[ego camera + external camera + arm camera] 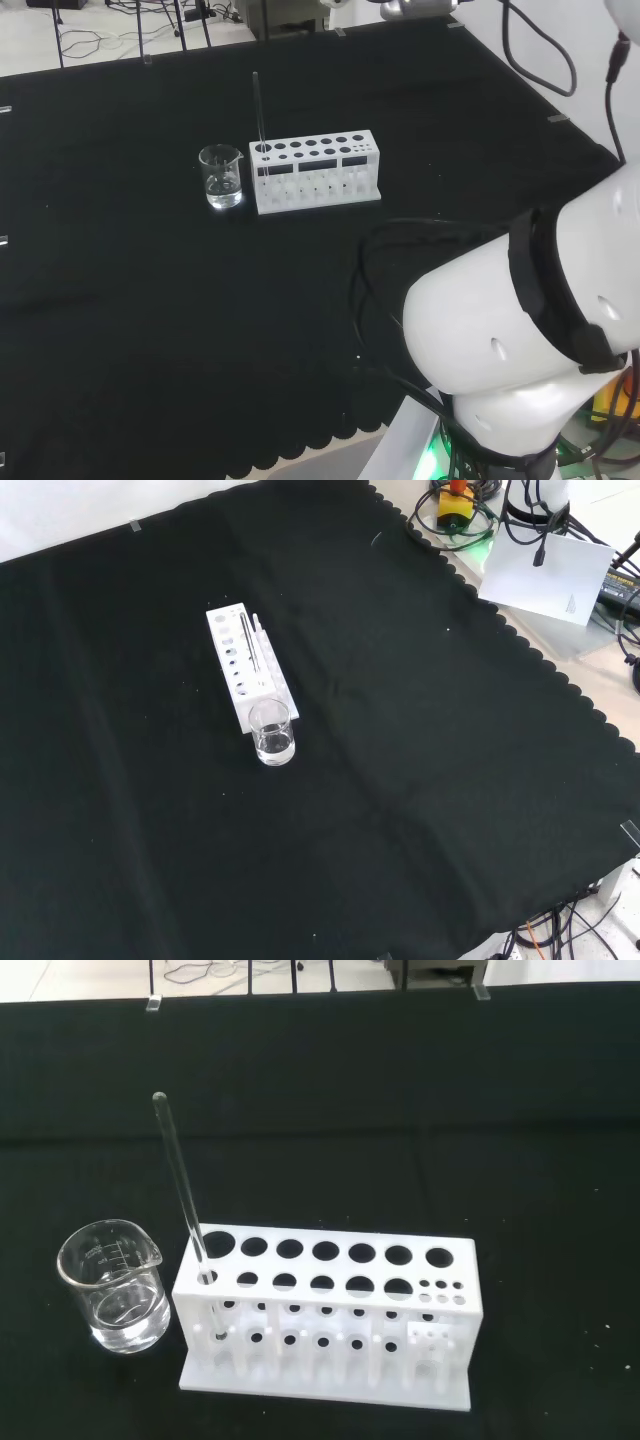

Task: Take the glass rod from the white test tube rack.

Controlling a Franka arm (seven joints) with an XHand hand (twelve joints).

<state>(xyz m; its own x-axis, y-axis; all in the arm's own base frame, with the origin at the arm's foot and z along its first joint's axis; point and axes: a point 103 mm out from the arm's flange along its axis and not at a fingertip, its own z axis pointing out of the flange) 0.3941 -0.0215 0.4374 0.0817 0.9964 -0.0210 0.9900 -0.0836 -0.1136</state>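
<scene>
Hand well apart from glass rod [184, 1195]

Black cloth [120, 300] under rack [318, 188] (white) and beaker [221, 178].

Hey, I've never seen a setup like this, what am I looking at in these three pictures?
It is a robot arm at a bench covered in black cloth. The big white shapes at the head view's right are the arm's own links, seen from behind. The front view looks down from the opposite side; the wrist view rides near the arm's end. On the cloth stand a white test tube rack, a glass rod upright in its end hole, and a small glass beaker beside it. Nothing is held yet.
</scene>
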